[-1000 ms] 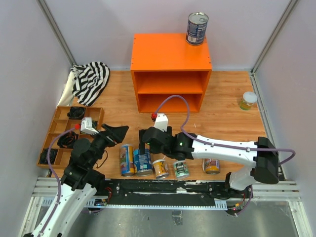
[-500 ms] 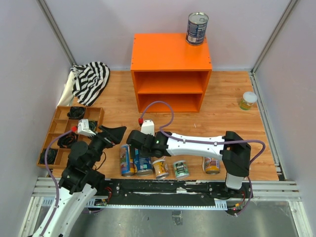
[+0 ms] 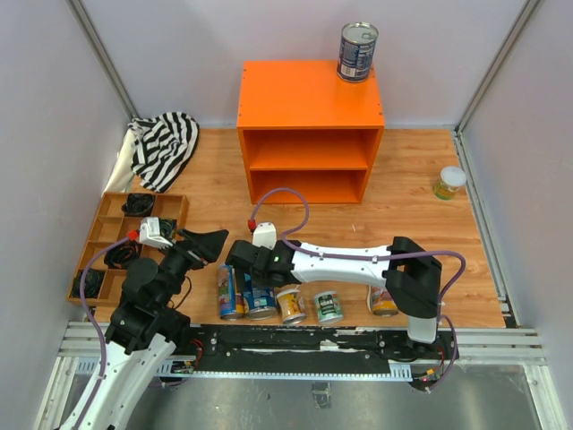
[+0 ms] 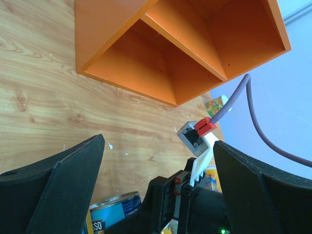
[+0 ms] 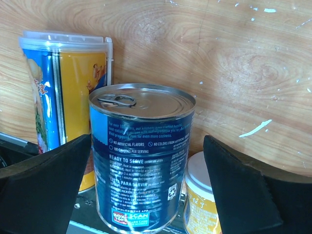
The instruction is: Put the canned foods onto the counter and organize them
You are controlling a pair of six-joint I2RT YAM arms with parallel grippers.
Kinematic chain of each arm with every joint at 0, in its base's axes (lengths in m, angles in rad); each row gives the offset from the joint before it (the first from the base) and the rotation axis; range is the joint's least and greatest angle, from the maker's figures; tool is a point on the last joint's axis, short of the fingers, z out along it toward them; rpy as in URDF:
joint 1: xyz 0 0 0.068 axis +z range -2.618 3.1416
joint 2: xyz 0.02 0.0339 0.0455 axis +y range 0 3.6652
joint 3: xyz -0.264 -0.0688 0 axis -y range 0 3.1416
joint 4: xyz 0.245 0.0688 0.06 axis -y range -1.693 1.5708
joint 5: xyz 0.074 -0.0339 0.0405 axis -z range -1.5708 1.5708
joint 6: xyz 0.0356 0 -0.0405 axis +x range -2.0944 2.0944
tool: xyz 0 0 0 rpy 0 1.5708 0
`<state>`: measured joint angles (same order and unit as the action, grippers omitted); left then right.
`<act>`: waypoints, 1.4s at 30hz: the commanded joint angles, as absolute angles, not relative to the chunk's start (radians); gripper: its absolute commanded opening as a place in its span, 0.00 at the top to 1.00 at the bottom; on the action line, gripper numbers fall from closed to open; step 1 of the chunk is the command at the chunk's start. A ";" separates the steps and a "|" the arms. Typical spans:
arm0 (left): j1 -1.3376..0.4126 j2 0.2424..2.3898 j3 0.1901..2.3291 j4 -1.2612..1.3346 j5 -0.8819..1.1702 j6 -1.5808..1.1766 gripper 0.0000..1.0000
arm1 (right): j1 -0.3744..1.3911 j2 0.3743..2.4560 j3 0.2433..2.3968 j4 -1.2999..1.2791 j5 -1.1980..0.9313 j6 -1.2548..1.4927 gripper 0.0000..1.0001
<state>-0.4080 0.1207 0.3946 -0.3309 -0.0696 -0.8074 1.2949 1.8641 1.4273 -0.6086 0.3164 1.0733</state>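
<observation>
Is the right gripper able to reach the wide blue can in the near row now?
Probably yes: the right gripper has its open fingers flanking the wide blue can, nothing between. The tall can beside it leaves little room.

The top external camera is looking steeply down over the whole table (image 3: 421, 206). The left wrist camera is facing the counter (image 4: 122, 73) from low down; the right one is sitting close to a blue-labelled can (image 5: 141, 156), both showing from above too.

I'm working in a robot lab test cell: plain pale wall panels (image 3: 179, 54) are boxing in a wood-grain tabletop (image 3: 215, 193), metal struts (image 3: 101, 58) are running up the corners, and a bare aluminium rail (image 3: 501, 342) is running along the near edge.
</observation>
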 commanded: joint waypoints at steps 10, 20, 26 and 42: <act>-0.413 0.102 0.418 -0.323 -0.063 -0.795 0.02 | 1.268 1.919 1.457 -0.634 0.299 1.068 0.01; -0.413 0.097 0.417 -0.327 -0.066 -0.793 0.02 | 1.244 1.950 1.437 -0.609 0.268 1.069 0.00; -0.413 0.096 0.418 -0.327 -0.066 -0.796 0.02 | 1.226 1.951 1.393 -0.572 0.254 1.077 0.04; -0.413 0.091 0.418 -0.337 -0.067 -0.798 0.02 | 1.214 1.933 1.318 -0.482 0.252 1.038 0.41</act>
